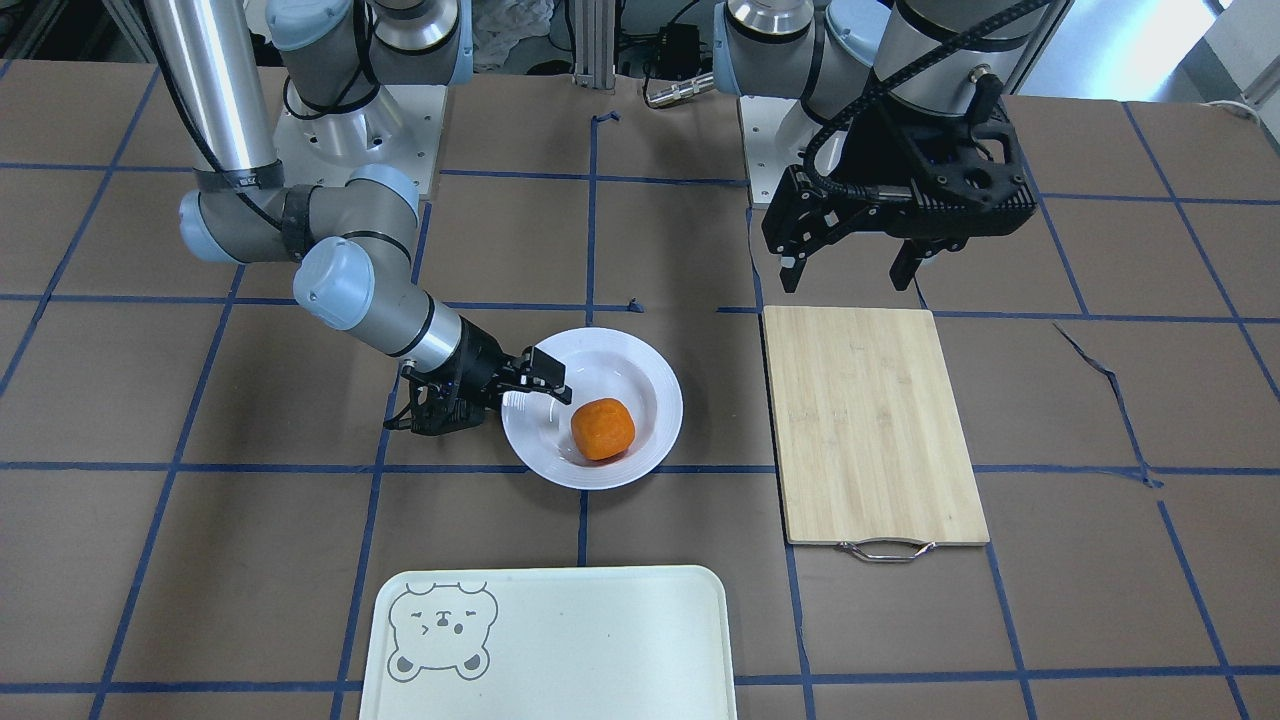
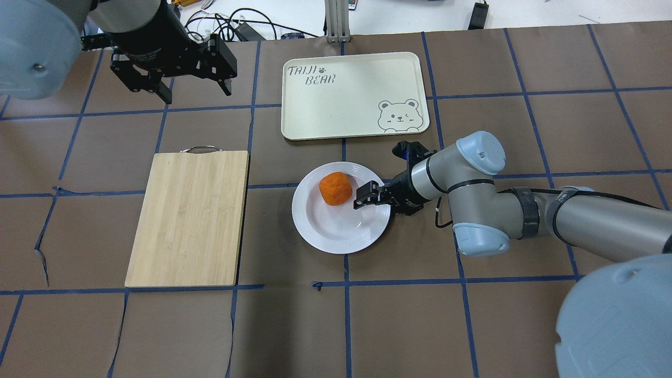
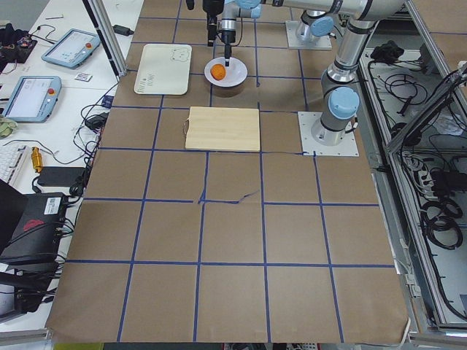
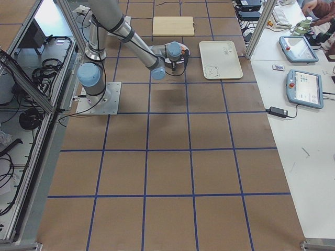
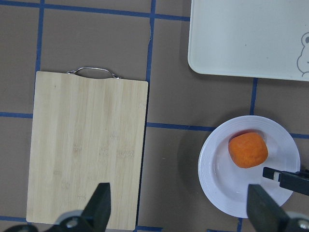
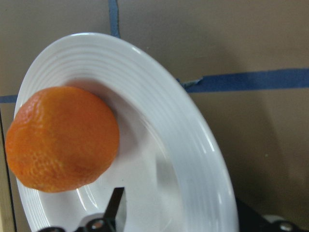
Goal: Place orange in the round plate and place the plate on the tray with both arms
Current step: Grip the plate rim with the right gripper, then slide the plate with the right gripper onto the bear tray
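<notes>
Overhead exterior first: we see the orange (image 2: 335, 188) lying in the round plate (image 2: 336, 236), which rests on the counter (image 2: 472, 325), so the first half of the task looks done. The tray (image 2: 346, 100) lies just beyond the plate, apart from it. The right tool (image 2: 374, 198) sits at the plate's right rim. The left tool (image 2: 196, 90) hangs beyond the bamboo cutting board (image 2: 189, 218), well apart from the plate.

Front-facing exterior: one right finger reaches over the rim, near the orange but not touching it.

Left wrist: that tool's fingers are spread wide and hold nothing.

Right wrist: one finger is over the plate's well and the other is outside the rim, with a wide gap between. The tool straddles the rim and is not pinching it.

We judge that gripping the plate is the step in hand. Next, the right tool should close on the rim and the left tool should stay clear. The plate should then be lifted level, or the orange may roll.
</notes>
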`<state>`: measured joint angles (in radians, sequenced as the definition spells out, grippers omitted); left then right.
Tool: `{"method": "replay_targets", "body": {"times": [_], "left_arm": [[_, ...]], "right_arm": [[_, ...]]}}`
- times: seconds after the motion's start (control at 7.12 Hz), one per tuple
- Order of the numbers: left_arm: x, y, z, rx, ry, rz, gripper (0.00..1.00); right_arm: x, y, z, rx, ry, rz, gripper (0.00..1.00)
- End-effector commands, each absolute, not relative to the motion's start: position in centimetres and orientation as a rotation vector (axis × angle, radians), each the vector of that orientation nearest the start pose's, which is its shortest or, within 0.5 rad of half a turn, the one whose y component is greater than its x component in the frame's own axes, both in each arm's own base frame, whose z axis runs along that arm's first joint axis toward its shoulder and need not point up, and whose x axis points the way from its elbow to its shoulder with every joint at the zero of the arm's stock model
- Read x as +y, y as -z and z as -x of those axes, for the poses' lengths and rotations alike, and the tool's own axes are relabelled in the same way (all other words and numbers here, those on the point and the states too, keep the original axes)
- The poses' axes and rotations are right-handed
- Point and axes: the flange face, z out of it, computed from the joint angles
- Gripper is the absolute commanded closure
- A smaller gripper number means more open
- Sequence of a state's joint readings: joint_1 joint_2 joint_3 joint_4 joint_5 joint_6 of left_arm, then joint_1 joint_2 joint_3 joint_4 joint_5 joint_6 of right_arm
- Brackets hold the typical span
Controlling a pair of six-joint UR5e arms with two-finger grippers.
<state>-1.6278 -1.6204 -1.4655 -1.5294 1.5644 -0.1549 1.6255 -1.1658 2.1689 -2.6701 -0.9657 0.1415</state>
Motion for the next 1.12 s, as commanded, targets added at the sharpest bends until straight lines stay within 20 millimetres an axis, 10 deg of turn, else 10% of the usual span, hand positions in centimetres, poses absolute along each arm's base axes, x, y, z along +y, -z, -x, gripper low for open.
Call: {"method": "replay_targets", "body": {"times": [0.0,0.7,0.98], "left_arm": [[-51.4,-52.0,16.1,3.148,0.153,0.162,0.0],[-51.6,-52.0,15.4,3.147,0.153,0.183,0.0],[-51.6,-51.9,15.4,3.147,0.151,0.183,0.0]], "right_arm": [[-47.4,-15.1,-21.6,2.538,0.058,-0.068,1.0],[-53.8,-20.4,-20.6,2.536,0.125,-0.092,1.0],[-61.6,-24.8,-20.1,2.528,0.173,-0.19,1.0]]}}
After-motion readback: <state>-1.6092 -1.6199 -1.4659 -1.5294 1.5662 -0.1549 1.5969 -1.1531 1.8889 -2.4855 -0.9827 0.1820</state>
